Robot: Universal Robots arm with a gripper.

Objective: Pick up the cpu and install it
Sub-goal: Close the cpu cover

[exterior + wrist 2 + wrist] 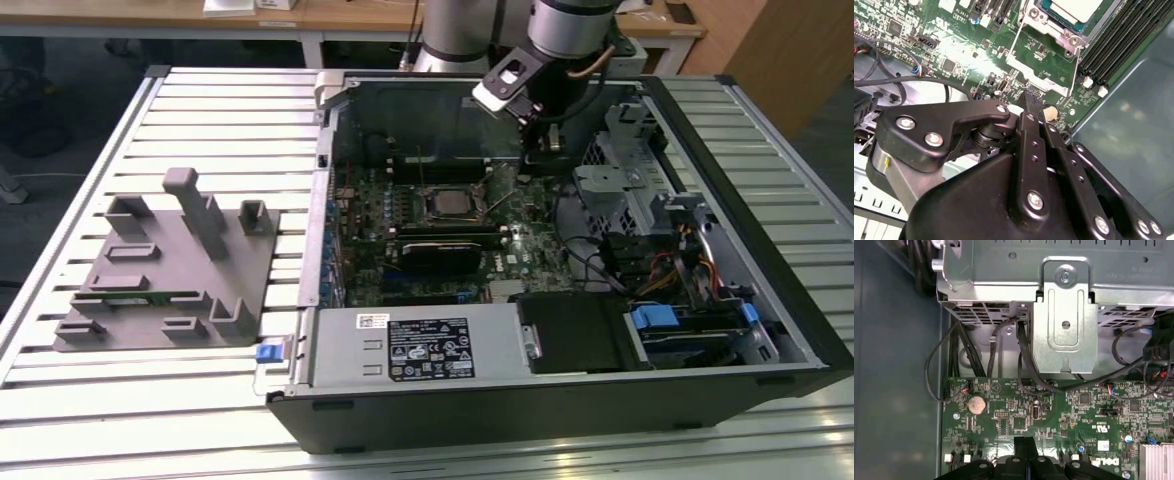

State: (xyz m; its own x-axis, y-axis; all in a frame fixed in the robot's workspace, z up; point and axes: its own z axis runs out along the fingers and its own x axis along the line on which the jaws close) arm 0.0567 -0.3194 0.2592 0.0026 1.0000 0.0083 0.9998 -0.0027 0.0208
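Farthest toward the exterior view's left, a grey tray (pixel 180 265) lay on the slatted table (pixel 80 150); to its right stood the open computer case (pixel 561 405), with its green motherboard (pixel 534 245) exposed; near the middle of the board the cpu (pixel 451 205) lay flat within the socket frame (pixel 1035 15), its silvery-white top upward, as the second wrist view confirmed; to the right of the socket, and slightly farther back, the gripper (pixel 545 150) hung low over the board, apart from the cpu; the jaws were pressed together with nothing between them, the dark fingertips (pixel 1020 445) meeting above the board near a coin cell (pixel 976 404); farther right stood the metal drive cage (pixel 621 185) and its cables.

Handling, as judged: the cpu was probably light, thin and rigid; its smooth metal top would offer poor purchase; the underside contacts and the socket beneath were likely fragile; hold was best taken on two opposite edges of the darker rim, with the chip kept level and never slid sideways or pressed down.
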